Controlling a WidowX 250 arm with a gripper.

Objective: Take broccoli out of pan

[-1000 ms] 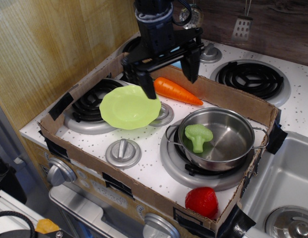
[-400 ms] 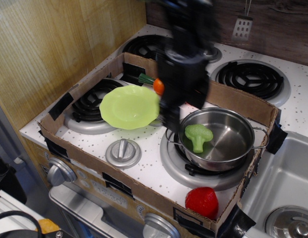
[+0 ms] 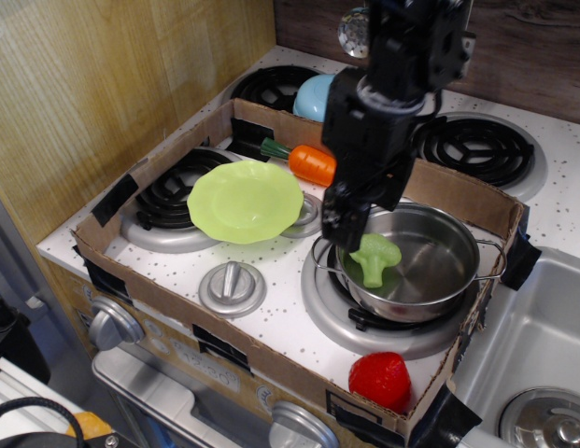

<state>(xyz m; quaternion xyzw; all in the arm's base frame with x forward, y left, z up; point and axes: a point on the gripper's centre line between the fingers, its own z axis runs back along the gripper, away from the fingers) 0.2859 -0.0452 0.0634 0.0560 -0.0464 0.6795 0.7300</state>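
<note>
In the one view, the broccoli (image 3: 374, 258) is sitting inside the pan (image 3: 430, 280), against its left wall, head up on its stalk. The gripper (image 3: 357, 222) is hanging directly above and slightly left of the broccoli, its dark fingers (image 3: 338, 224) reaching down to the pan's left rim just beside the head. The jaws are standing wide open, but I cannot tell whether they are touching the broccoli.

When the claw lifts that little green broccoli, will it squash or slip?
The broccoli looks like moulded plastic, so probably stiff and light. Its bumpy head may grip unevenly. Leaning inside the pan, it might tip if the gripper nudges it.
</note>
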